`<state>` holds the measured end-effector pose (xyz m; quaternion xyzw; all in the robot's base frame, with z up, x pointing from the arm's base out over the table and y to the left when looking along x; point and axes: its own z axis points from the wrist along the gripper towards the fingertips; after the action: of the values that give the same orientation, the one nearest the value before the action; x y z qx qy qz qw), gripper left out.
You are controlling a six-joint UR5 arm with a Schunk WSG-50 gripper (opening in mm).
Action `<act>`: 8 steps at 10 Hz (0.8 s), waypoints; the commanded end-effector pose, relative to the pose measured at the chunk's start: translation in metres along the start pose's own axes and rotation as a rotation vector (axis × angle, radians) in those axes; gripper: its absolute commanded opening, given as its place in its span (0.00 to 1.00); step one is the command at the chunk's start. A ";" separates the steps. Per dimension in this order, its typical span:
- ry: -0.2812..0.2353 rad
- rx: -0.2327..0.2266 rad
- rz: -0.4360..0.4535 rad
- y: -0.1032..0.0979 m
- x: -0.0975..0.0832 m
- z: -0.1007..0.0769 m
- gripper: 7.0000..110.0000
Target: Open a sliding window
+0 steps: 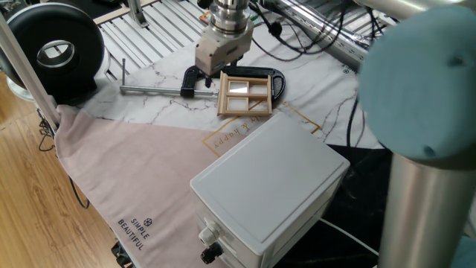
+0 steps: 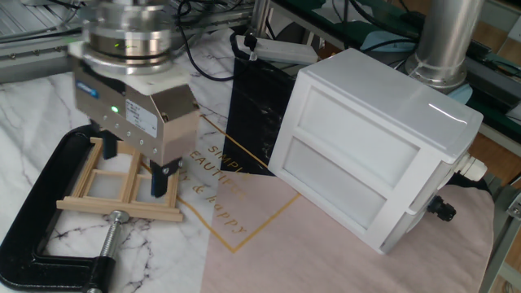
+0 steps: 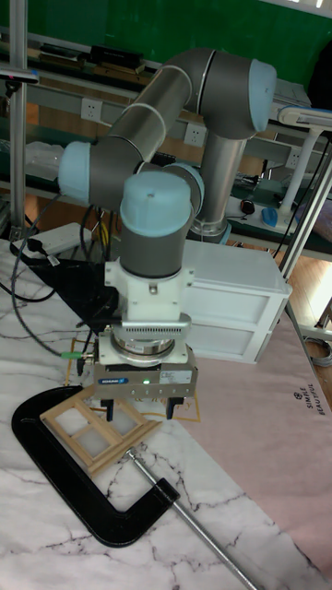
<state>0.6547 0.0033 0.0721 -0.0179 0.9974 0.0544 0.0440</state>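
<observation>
The sliding window [image 1: 245,94] is a small tan wooden frame with pale panes, lying flat on the marble table and held in a black C-clamp [image 1: 277,82]. My gripper [image 1: 210,72] hangs just above the window's left end, open, with nothing between its fingers. In the other fixed view the gripper [image 2: 135,167] hovers over the window [image 2: 122,211], one dark finger [image 2: 163,181] above the right pane. The tall fixed view shows the gripper [image 3: 140,408] above the far side of the window [image 3: 88,433], fingers apart.
A large white box [image 1: 271,186] stands on a pink cloth [image 1: 134,171] in front of the window. The clamp's long screw rod [image 1: 149,90] sticks out to the left. A black round device [image 1: 56,48] sits at the far left. Cables lie behind the arm.
</observation>
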 end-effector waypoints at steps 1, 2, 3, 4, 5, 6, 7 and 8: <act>-0.080 0.027 0.153 -0.003 -0.002 0.005 0.00; -0.077 0.032 0.146 -0.007 -0.001 0.009 0.00; -0.066 0.040 0.142 -0.009 0.002 0.009 0.00; -0.060 0.038 0.143 -0.009 0.003 0.009 0.00; -0.063 0.042 0.124 -0.010 0.002 0.009 0.00; -0.064 0.045 0.104 -0.014 0.000 0.009 0.00; -0.068 0.054 0.087 -0.019 -0.003 0.011 0.00; -0.072 0.045 0.077 -0.022 -0.006 0.013 0.00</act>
<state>0.6568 -0.0102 0.0599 0.0309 0.9964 0.0315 0.0721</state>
